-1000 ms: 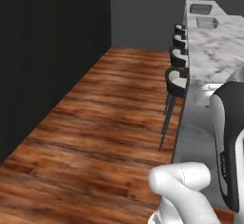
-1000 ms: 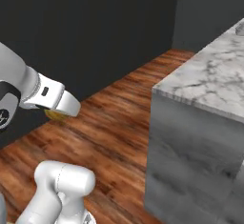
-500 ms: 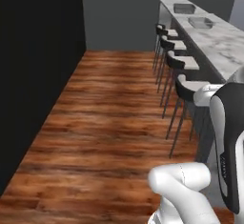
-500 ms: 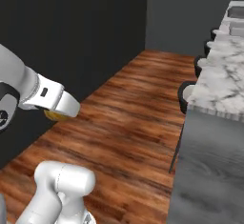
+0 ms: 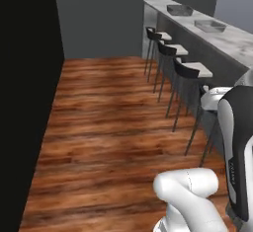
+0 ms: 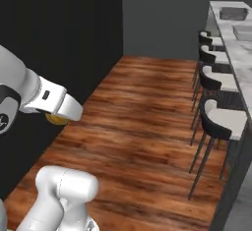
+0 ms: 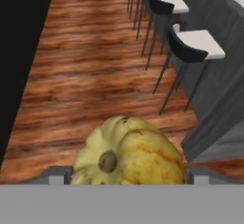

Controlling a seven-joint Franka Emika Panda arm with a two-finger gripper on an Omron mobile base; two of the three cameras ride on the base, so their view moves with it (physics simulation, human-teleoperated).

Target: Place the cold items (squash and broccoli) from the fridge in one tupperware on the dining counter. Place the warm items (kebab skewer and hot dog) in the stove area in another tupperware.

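A pale yellow, ribbed squash (image 7: 128, 151) hangs high above the wooden floor, with my gripper (image 7: 128, 179) shut on it. From the right base view the squash (image 6: 56, 120) peeks out as a yellow lump under the white hand. Two grey tupperware trays (image 5: 180, 10) (image 5: 210, 26) sit on the marble dining counter (image 5: 232, 43) far ahead on the right. They also appear at the upper right as tupperware (image 6: 233, 14) (image 6: 244, 32). Broccoli, kebab skewer and hot dog are out of view.
A row of black stools with white seats (image 5: 190, 70) (image 6: 216, 122) lines the near side of the counter. A dark wall (image 5: 24, 102) runs along the left. Open wooden floor (image 5: 108, 122) lies between the wall and the stools.
The whole picture has swung as the base turned: the counter, stools and trays have come further into view. The squash stays in the gripper.
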